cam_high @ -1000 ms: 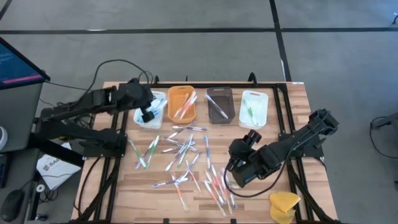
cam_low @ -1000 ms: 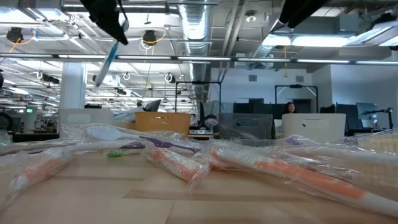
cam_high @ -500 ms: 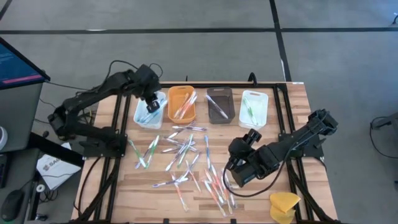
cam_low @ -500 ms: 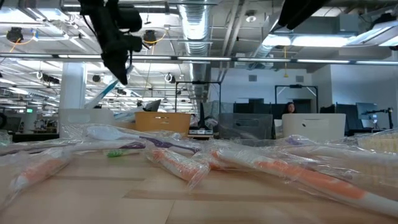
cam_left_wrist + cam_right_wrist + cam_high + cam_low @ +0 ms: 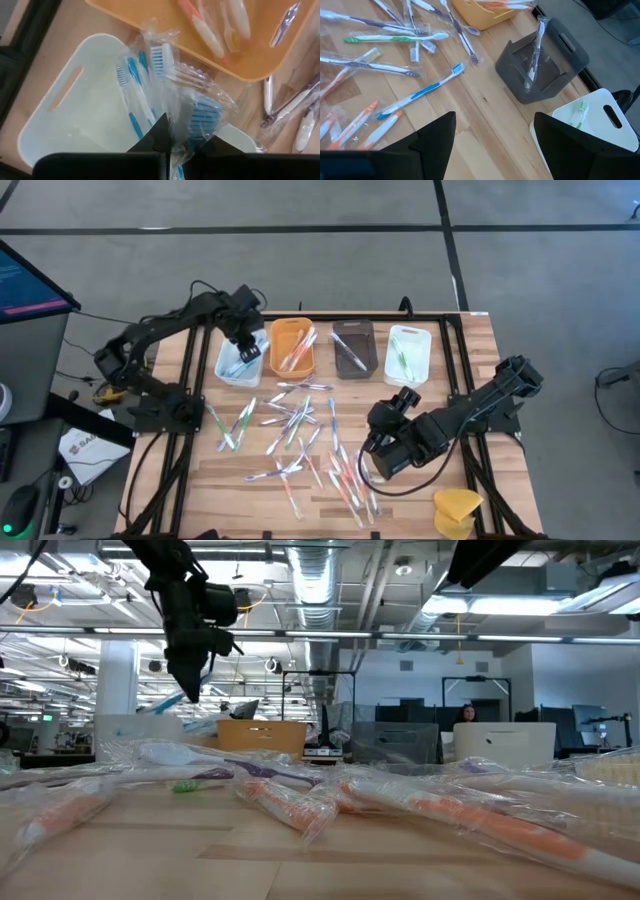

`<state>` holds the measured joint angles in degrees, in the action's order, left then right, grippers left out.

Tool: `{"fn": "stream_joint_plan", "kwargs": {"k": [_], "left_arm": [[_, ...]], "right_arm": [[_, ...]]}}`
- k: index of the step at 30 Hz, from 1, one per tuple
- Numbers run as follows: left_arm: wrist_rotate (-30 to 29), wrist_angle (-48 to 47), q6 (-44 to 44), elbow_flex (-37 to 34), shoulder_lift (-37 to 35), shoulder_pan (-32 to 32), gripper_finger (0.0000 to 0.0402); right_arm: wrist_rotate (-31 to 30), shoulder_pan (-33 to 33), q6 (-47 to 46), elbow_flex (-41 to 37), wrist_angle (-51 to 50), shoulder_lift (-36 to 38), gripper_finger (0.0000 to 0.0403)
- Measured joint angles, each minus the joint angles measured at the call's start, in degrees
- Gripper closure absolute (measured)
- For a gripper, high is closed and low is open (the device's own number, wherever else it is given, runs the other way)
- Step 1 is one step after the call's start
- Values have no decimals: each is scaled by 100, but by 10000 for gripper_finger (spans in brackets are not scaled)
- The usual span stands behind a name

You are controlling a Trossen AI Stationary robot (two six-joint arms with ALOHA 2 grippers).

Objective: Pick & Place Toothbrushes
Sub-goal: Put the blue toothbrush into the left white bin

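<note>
Toothbrushes (image 5: 300,442), loose, most in clear wrappers, lie scattered over the near and middle part of the wooden surface (image 5: 480,350), apparently the unsorted stock awaiting pickup. Yellow sponge (image 5: 457,509) sits at the near right corner, apart from the heap. Right gripper (image 5: 392,452), fingers spread wide and holding nothing, hangs high beside the right edge of the heap, its arm folded back toward the right rim of the surface; it reads as waiting. Four trays stand in a row along the far edge, seemingly one per handle colour: white tray (image 5: 240,358) with blue brushes, orange tray (image 5: 291,346) with pink and orange ones, dark tray (image 5: 352,348) with one or two pale brushes, a second white tray (image 5: 406,353) with green ones. Left gripper (image 5: 247,346), arm arched high and reaching down over the first white tray, has its fingers pinched shut on a wrapped blue toothbrush (image 5: 197,116), which dangles over that tray, likely just short of release among its colour mates.
</note>
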<state>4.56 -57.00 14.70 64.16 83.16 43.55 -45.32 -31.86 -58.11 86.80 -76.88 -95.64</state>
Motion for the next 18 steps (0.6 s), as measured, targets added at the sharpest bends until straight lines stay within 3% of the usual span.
{"fn": "stream_joint_plan", "kwargs": {"k": [9,18], "left_arm": [[-68,24,-12,-4,210,-2,382],[-122,42,-22,-4,211,-2,317]], "right_arm": [[0,0,0,0,17,0,138],[0,0,0,0,24,-2,138]]}}
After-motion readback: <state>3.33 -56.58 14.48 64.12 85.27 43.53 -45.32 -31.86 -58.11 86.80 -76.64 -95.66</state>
